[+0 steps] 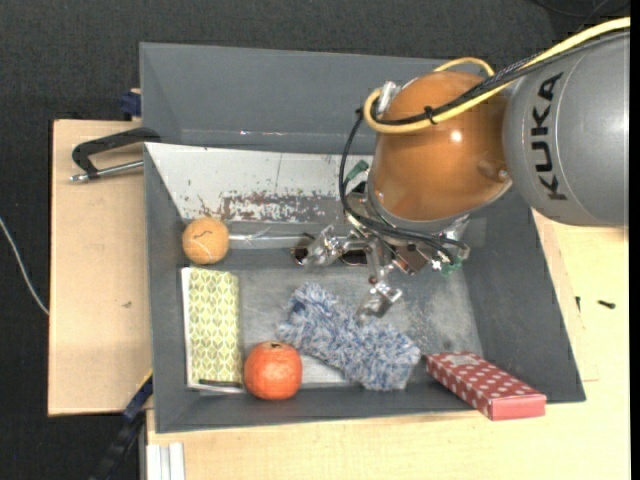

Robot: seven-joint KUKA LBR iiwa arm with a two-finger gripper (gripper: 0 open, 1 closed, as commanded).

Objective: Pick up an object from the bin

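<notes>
My gripper (pixel 383 294) hangs under the orange wrist cover in the middle of the bin, towards the back. Its metal tip is just above the upper edge of a crumpled blue-and-white cloth (pixel 345 343) that lies in the bin's centre. A small dark, shiny thing (pixel 303 253) lies by the back wall just left of the gripper, partly hidden by it. Nothing shows held in the gripper.
A tan-orange ball (pixel 205 240) sits at the back left. A flat green-patterned box (pixel 213 326) lies along the left wall, with a red-orange round fruit (pixel 272 370) at its front end. A red box with white dots (pixel 487 385) lies at the front right.
</notes>
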